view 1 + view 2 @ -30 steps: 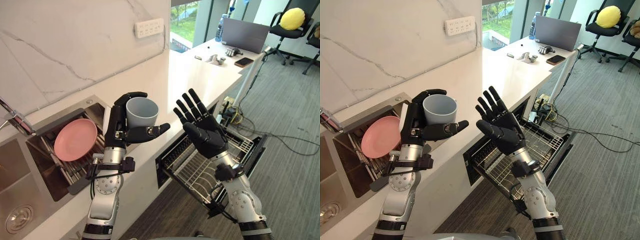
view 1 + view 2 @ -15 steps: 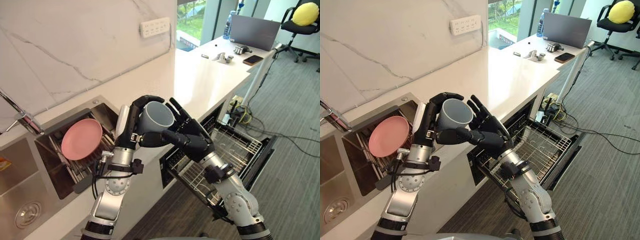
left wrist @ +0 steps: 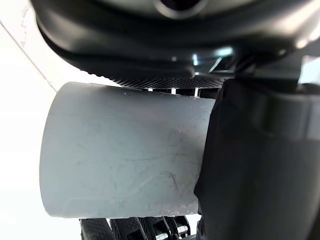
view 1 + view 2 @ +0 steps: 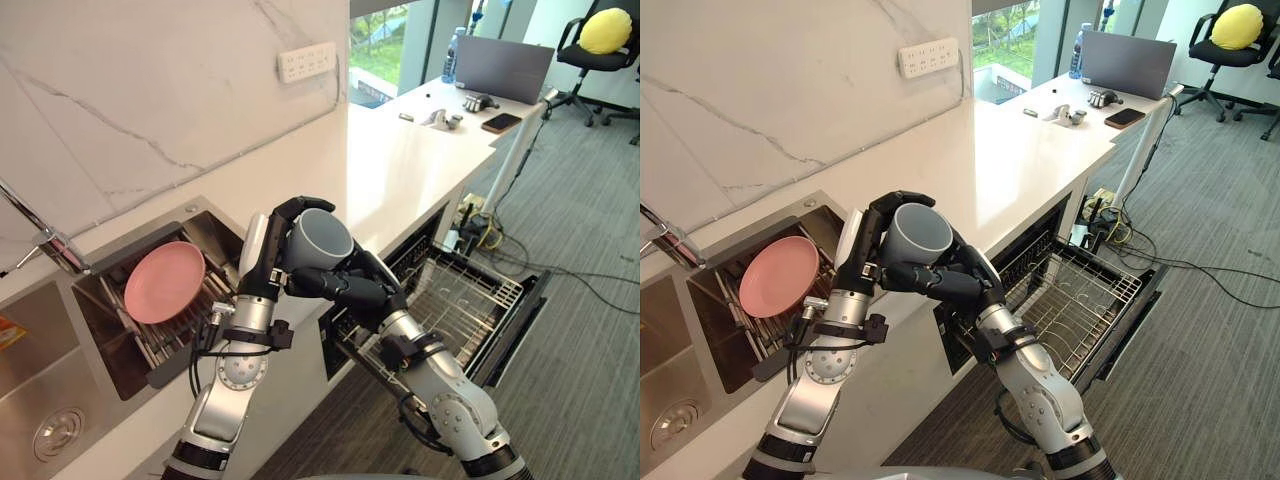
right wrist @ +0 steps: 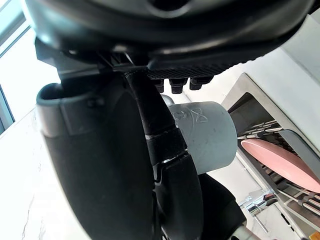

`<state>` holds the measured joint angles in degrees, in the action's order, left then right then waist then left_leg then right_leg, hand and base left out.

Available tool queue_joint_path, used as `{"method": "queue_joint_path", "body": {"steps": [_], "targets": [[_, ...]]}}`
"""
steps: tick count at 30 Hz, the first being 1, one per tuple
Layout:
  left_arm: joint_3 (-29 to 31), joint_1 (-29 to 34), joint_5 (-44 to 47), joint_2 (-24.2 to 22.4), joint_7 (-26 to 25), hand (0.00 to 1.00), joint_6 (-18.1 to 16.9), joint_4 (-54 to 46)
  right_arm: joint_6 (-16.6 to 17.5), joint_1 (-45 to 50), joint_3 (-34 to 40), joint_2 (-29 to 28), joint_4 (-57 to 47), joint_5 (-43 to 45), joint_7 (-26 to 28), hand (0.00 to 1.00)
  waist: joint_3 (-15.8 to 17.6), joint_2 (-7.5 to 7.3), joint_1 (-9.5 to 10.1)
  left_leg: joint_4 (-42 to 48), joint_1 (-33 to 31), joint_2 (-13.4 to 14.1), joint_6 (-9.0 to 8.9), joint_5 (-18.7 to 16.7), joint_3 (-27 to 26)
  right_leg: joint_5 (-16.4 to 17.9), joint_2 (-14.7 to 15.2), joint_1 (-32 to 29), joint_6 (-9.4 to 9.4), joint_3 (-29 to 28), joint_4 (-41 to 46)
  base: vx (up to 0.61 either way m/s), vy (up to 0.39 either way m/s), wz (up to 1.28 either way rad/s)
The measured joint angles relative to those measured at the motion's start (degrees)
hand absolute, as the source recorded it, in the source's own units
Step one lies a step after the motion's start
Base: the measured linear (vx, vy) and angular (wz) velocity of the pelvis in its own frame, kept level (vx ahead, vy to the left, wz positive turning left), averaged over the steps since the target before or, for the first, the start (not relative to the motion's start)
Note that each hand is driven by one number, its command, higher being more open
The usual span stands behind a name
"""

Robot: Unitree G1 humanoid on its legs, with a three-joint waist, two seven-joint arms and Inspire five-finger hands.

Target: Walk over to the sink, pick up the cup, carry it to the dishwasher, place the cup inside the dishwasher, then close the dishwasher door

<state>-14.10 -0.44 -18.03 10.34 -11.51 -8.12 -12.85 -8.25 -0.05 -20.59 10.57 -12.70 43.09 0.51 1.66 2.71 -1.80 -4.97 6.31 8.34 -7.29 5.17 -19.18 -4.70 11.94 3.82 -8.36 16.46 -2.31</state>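
The grey cup [image 4: 322,236] is up in the air over the counter's front edge, tipped with its mouth up toward my head cameras. My left hand [image 4: 262,265] is shut on it from the sink side, and the left wrist view has the cup [image 3: 125,150] lying across the palm. My right hand [image 4: 365,292] is reaching round the same cup from underneath, on the dishwasher side; in the right wrist view the cup [image 5: 207,135] sits between thumb and fingers. The dishwasher [image 4: 500,330] below stands open with its wire rack [image 4: 450,300] pulled out.
A pink plate [image 4: 165,282] stands in the drying rack set into the counter, beside the sink [image 4: 40,400] and tap [image 4: 50,245]. The white counter [image 4: 390,160] runs back to a laptop [image 4: 500,68] and bottle [image 4: 448,55]. An office chair [image 4: 600,50] is far right.
My right hand has come in from the dishwasher side of the cup and is reaching round its lower side. The cup has tipped a little further. The left hand keeps its hold.
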Motion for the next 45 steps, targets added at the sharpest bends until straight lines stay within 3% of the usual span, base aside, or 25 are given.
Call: {"method": "queue_joint_path", "body": {"steps": [6, 13, 14, 20, 38, 44, 45], "targets": [[-1.0, -1.1, 0.0, -0.4, -2.2, 0.0, 0.9, 0.0, 3.8, -1.3, -2.4, -1.7, 0.0, 0.2, -7.0, 1.0, -0.4, 0.07, 0.14, 0.0, 0.0, 0.0, 0.01, 0.2, 0.1, 0.0, 0.0, 0.0, 0.06, 0.0, 0.1, -0.01, 0.001, 0.0], [-1.1, -1.2, 0.0, -0.7, -2.7, 0.0, 1.1, 0.0, 5.7, -2.3, -4.4, -2.0, 0.1, 0.6, -11.7, 1.0, -0.5, 0.17, 0.28, 0.0, -0.5, 0.0, 0.09, 0.6, 1.1, 0.1, 0.0, 0.0, 0.1, 0.9, 0.2, -0.02, 0.0, 0.06], [-1.1, -1.2, 0.0, -0.7, -2.8, 0.0, 1.1, 0.0, 5.8, -2.4, -4.6, -2.0, 0.1, 0.6, -12.0, 0.0, -0.6, 0.18, 0.3, 0.0, -0.6, 0.0, 0.1, 0.6, 1.2, 0.1, 0.0, 0.0, 0.1, 1.0, 0.2, -0.01, 0.001, 0.06], [-1.0, -1.2, 0.1, -0.1, -3.9, 0.0, 1.5, 0.0, 5.9, -3.6, -5.3, -1.7, 0.6, 0.8, -12.4, 0.0, -2.1, 0.46, 0.65, 0.0, -1.3, 0.0, 0.12, 0.7, 1.4, 0.0, 0.0, -0.6, 0.1, 1.2, 0.2, 0.0, 0.0, 0.01], [-1.8, -0.9, -0.1, 1.5, -4.4, 0.0, 1.5, 0.1, 6.4, -6.2, -6.4, -0.7, 3.2, 1.1, -14.2, 0.0, -2.1, 0.46, 0.78, 0.0, -1.4, 0.0, 0.16, 1.0, 1.5, -0.1, 0.0, -0.6, 0.24, 1.3, 0.2, 0.0, 0.0, 0.0], [-2.0, -0.9, 0.0, 1.8, -4.4, 0.0, 1.0, 0.7, 8.4, -6.2, -7.5, -0.7, 3.2, 0.5, -18.0, 0.0, -2.1, 0.47, 0.74, 0.0, -1.3, 0.0, 0.16, 1.0, 1.4, -0.1, 0.0, -0.6, 0.27, 1.2, 0.2, 0.0, 0.0, 0.0], [-2.0, -0.9, 0.0, 1.8, -4.4, 1.0, 0.8, 1.1, 8.6, -6.2, -7.8, -0.7, 3.2, 0.5, -19.0, 0.0, -2.1, 0.47, 0.71, 0.0, -1.3, 0.0, 0.16, 1.0, 1.4, -0.1, 0.0, -0.6, 0.27, 1.1, 0.2, 0.0, 0.0, 0.0]]}}
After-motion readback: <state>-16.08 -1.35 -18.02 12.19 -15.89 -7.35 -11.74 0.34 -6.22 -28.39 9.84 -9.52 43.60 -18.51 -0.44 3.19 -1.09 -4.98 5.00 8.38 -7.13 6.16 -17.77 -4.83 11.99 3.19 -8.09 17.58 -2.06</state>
